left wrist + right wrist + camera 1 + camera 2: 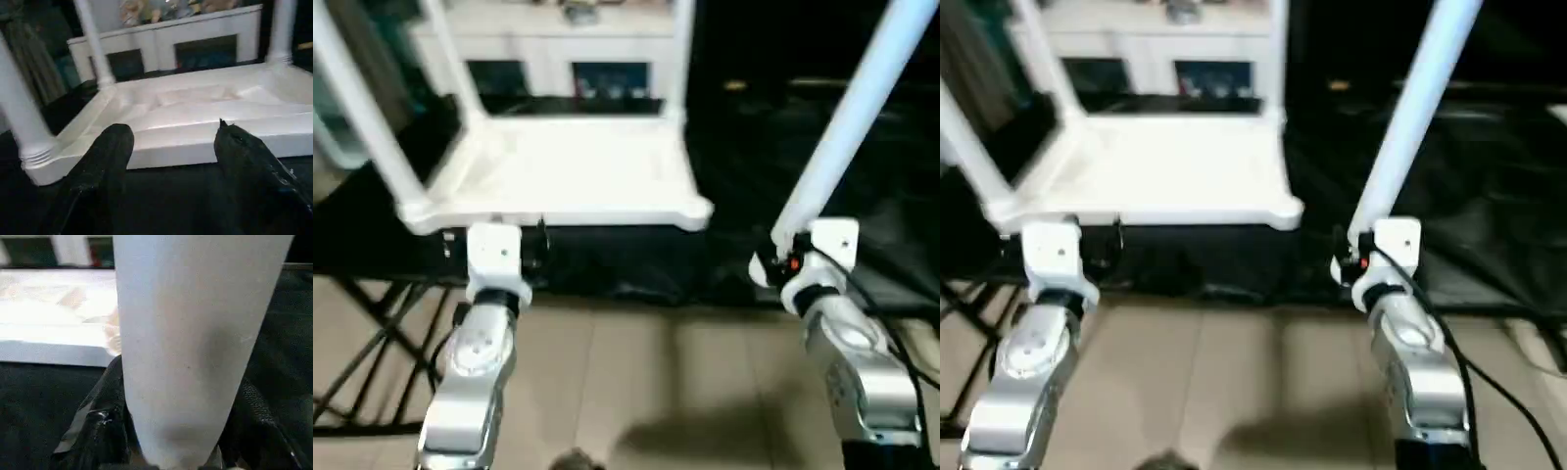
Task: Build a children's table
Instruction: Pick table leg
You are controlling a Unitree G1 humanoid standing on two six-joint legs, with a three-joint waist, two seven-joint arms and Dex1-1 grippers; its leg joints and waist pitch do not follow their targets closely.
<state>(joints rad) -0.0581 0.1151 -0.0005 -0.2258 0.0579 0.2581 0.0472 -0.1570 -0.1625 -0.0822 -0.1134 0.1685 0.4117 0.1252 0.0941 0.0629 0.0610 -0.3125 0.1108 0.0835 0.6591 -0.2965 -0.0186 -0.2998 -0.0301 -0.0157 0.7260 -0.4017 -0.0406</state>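
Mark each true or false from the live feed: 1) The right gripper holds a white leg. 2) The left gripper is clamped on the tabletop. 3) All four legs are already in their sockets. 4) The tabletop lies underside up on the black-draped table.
1) True: the right gripper is shut on a white tubular leg.
2) False: the left gripper is open, just short of the white plastic rectangular tabletop.
3) False: three legs stand in sockets; the near right corner socket is empty.
4) True: its recessed underside faces up on the black-draped table.
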